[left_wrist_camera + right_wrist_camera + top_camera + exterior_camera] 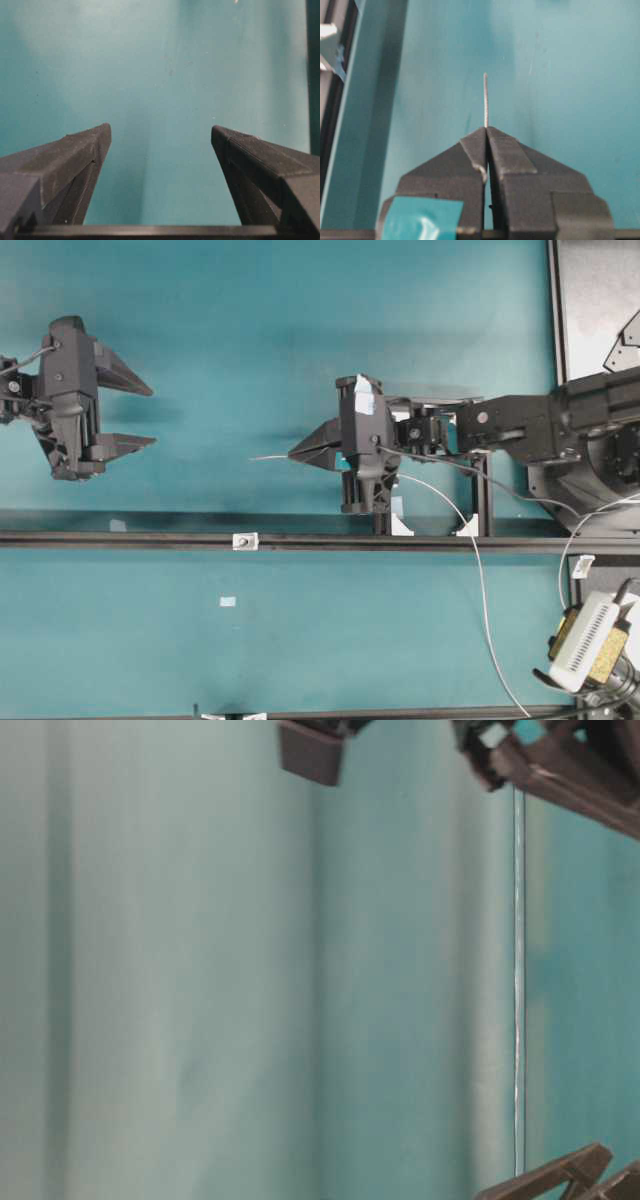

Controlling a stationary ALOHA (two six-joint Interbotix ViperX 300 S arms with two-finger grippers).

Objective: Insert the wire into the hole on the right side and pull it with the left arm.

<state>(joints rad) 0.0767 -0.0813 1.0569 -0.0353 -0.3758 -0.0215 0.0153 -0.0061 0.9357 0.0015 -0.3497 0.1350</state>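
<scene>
The wire [268, 456] is a thin pale strand. My right gripper [294, 453], the arm with teal tape, is shut on it near the middle of the overhead view. A short length sticks out leftward past the fingertips, and the rest trails right and down [481, 580]. In the right wrist view the wire [485, 100] stands straight out of the shut right gripper [486, 128]. There is a tiny white-silver block [244, 540] on the black rail, below and left of the wire's tip. My left gripper [150, 416] hangs open at the far left, with nothing between its fingers [95, 142].
A black rail [120, 538] crosses the teal table from left to right. A white cable with a beige ribbed plug [585, 645] lies at the lower right. A black frame with white clamps [468, 525] stands behind the right gripper. A small white tag [228, 601] lies below the rail.
</scene>
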